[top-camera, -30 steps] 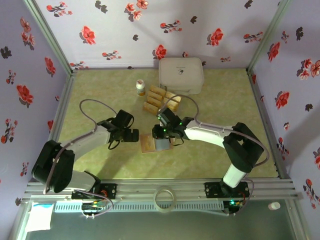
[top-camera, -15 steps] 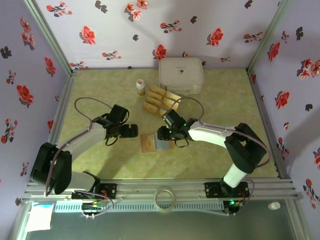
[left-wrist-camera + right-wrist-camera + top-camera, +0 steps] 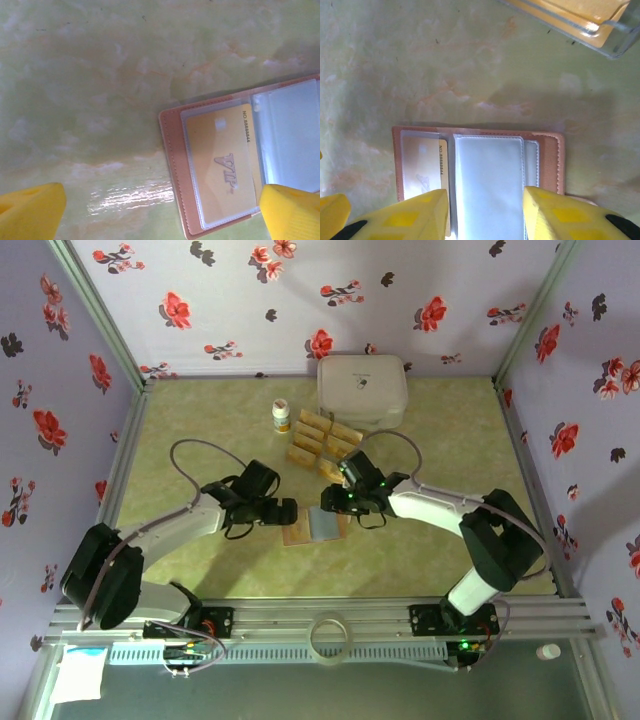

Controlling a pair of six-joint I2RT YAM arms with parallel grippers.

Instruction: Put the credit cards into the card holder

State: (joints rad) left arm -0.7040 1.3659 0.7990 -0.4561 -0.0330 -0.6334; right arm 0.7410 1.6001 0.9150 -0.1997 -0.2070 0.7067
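Observation:
The card holder point(image 3: 311, 526) lies open and flat on the table, pinkish-tan with clear pockets point(image 3: 489, 185). One gold credit card point(image 3: 220, 165), marked VIP, sits in its left pocket point(image 3: 422, 167). More credit cards point(image 3: 322, 440) lie in gold stacks further back. My left gripper point(image 3: 287, 512) is wide open at the holder's left edge point(image 3: 172, 165), its yellow fingertips point(image 3: 30, 210) far apart, one over the holder's corner. My right gripper point(image 3: 485, 215) hovers over the holder, partly open, its fingers point(image 3: 405, 215) either side of the middle clear flap, holding nothing.
A large white rounded box point(image 3: 362, 390) stands at the back, with a small bottle point(image 3: 281, 416) to its left. A clear case of gold cards point(image 3: 570, 20) lies just beyond the holder. Flowered walls enclose the green table point(image 3: 200, 440) on three sides.
The right gripper has opened wider and drawn slightly back from the holder, whose flap now lies flat. The left gripper has moved right, up to the holder's left edge.

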